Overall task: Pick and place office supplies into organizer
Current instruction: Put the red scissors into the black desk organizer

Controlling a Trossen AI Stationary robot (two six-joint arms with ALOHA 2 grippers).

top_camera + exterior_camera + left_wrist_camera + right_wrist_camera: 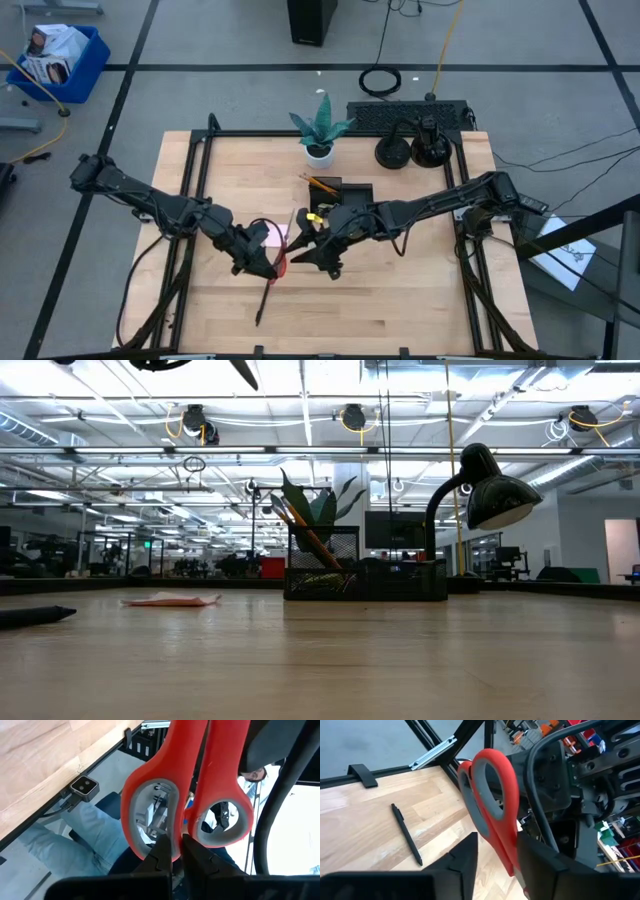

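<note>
Left gripper (172,851) clamped on red scissors (192,785) by 1 handle loop, holding them above table (400,300) mid-centre. Right gripper (497,852) fingers apart, flanking scissors' shank just below handles. Black pen (406,834) lies on wood near front edge. Organizer (345,195) with 2 pencils (320,184) stands behind, beside potted plant (320,130).

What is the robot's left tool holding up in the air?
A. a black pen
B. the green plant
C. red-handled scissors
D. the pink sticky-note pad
C. In the left wrist view, the left tool is pinched shut on one loop of the red-handled scissors, while in the right wrist view the thin black pen lies on the wooden table.
</note>
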